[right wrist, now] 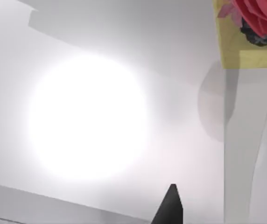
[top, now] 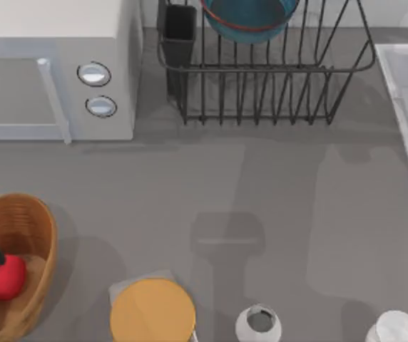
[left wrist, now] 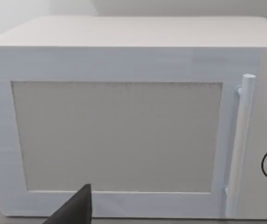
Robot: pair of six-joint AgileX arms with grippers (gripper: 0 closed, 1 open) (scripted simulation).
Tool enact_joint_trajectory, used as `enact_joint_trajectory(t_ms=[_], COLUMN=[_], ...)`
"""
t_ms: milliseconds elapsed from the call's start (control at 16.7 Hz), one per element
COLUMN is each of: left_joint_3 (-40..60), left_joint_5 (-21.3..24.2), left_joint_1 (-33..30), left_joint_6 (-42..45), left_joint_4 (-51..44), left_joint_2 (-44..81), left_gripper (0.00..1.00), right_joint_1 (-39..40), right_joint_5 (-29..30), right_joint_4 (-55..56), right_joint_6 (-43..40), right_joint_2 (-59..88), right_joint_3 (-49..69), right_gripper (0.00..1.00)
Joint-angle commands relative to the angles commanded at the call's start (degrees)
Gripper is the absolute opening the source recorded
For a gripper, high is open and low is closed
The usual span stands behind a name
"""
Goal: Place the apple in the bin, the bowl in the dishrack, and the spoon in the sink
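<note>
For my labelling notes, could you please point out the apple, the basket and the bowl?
apple (top: 3,279), top view, its red skin.
basket (top: 41,226), top view, woven rim.
bowl (top: 250,16), top view, blue inside.

No readable text, label, brand, number or sign appears on anything in these views. The white box (top: 54,68) has two round knobs (top: 94,74) with no markings that can be read, and its door (left wrist: 117,135) is blank. The yellow item (right wrist: 248,42) with a red pattern carries no legible lettering.
</note>
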Motion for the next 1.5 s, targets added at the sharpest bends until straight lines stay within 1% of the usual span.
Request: enact_joint_trajectory(t_ms=[180, 480, 1260, 1320, 1500], left_joint_3=[0.0, 0.0, 0.0, 0.0, 0.0], left_joint_5=[0.0, 0.0, 0.0, 0.0, 0.0], left_joint_1=[0.0, 0.0, 0.0, 0.0, 0.0], left_joint_6=[0.0, 0.0, 0.0, 0.0, 0.0], left_joint_4=[0.0, 0.0, 0.0, 0.0, 0.0], left_joint_2=[0.0, 0.0, 0.0, 0.0, 0.0], left_gripper=[1.0, 1.0, 1.0, 1.0, 1.0], right_joint_1=[-0.1, -0.1, -0.1, -0.1, -0.1], right_joint_5=[0.0, 0.0, 0.0, 0.0, 0.0], right_joint_4=[4.8, 5.4, 5.4, 5.4, 5.4], right_joint_6=[0.1, 0.1, 0.1, 0.1, 0.1], right_joint_2=[-1.5, -1.8, -1.8, -1.8, -1.8], right_joint_3=[-5.4, -6.1, -6.1, -6.1, -6.1], right_gripper=[0.0, 0.0, 0.98, 1.0, 1.0])
